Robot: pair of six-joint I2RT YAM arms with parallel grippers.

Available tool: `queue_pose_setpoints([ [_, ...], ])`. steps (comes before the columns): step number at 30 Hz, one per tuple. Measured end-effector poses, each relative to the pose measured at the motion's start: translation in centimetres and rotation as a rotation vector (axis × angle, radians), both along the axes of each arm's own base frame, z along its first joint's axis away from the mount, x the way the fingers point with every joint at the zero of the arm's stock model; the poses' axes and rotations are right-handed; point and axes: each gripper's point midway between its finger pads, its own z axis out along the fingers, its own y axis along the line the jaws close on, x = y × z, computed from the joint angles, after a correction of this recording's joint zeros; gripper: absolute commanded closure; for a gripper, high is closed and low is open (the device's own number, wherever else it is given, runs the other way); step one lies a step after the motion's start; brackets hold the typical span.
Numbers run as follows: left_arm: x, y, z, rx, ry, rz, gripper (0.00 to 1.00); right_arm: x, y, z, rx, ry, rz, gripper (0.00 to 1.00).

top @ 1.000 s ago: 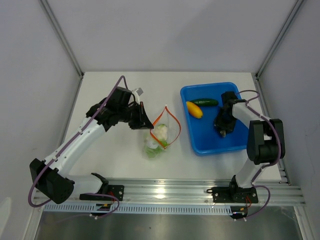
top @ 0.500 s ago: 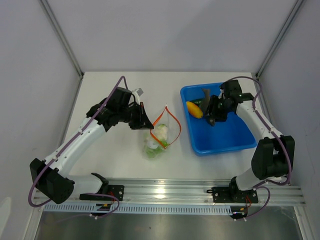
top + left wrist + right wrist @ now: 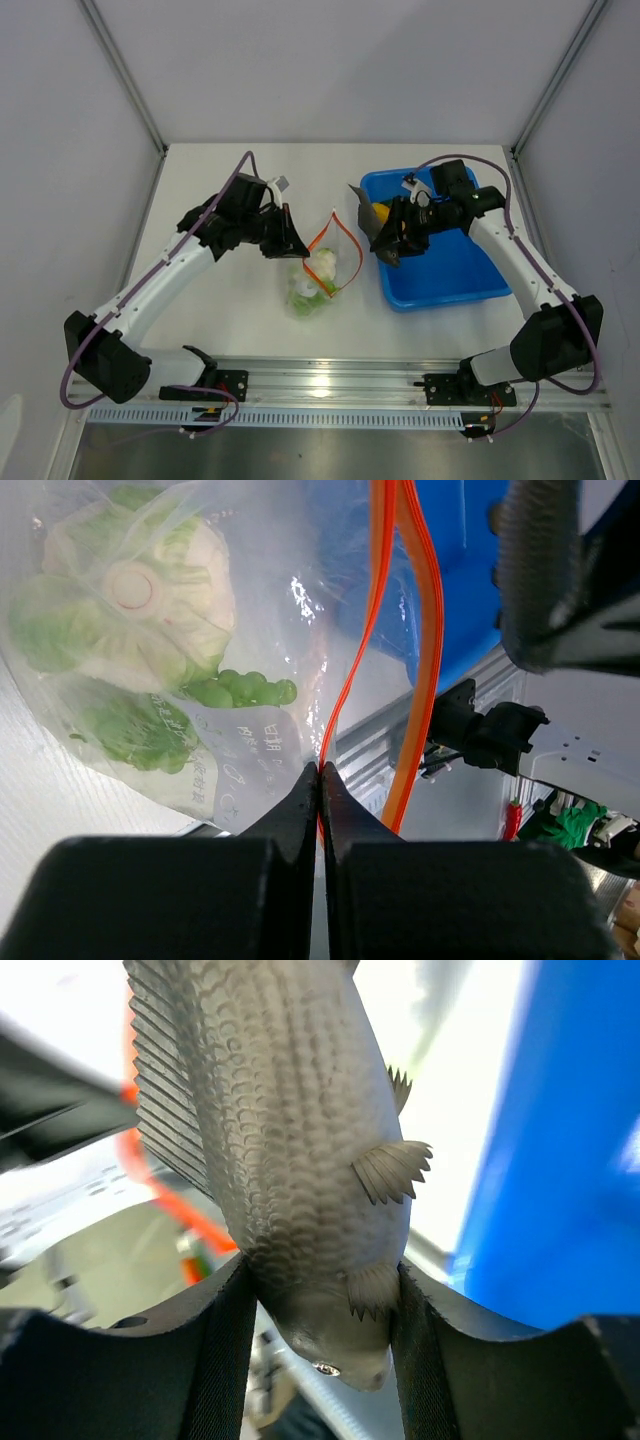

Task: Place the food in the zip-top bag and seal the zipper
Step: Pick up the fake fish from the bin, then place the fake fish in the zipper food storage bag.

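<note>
Left gripper (image 3: 320, 772) pinched tight on the zipper (image 3: 405, 630), zip-top bag (image 3: 318, 275) holding the white piece (image 3: 130, 585) and green pieces (image 3: 245, 690) just ahead of its fingertips; right gripper (image 3: 320, 1305) clenched on the grey fish (image 3: 290, 1130), tail sticking out past the fingers, blue tray (image 3: 455, 270) edge under it.

One clear bag (image 3: 310, 295) with one orange zipper (image 3: 428, 600). Three foods show inside it: one white round piece (image 3: 135, 585), one green grape bunch (image 3: 245, 690) and one green leafy piece (image 3: 120, 730). Outside it are one grey fish (image 3: 290, 1140), one yellow piece (image 3: 381, 213), partly hidden, and one blue tray (image 3: 450, 275).
</note>
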Motion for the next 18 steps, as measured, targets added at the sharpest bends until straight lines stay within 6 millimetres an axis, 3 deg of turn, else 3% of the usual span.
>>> queue_pose_setpoints([
  [5,0.2,-0.2,-0.5,0.007,0.016,-0.002,0.99,-2.4,1.6,2.8,0.116,0.044,0.038,1.0],
  [8,0.4,-0.3,-0.4,0.005,0.017,-0.004,0.99,-4.1,2.4,3.4,0.15,0.081,0.076,1.0],
  [13,0.7,-0.6,-0.2,0.003,0.015,-0.007,0.99,-7.9,2.2,2.0,0.124,0.242,0.105,1.0],
  [18,0.9,-0.6,-0.3,0.008,0.012,-0.013,0.99,-9.4,0.0,0.6,-0.044,0.275,0.089,1.0],
])
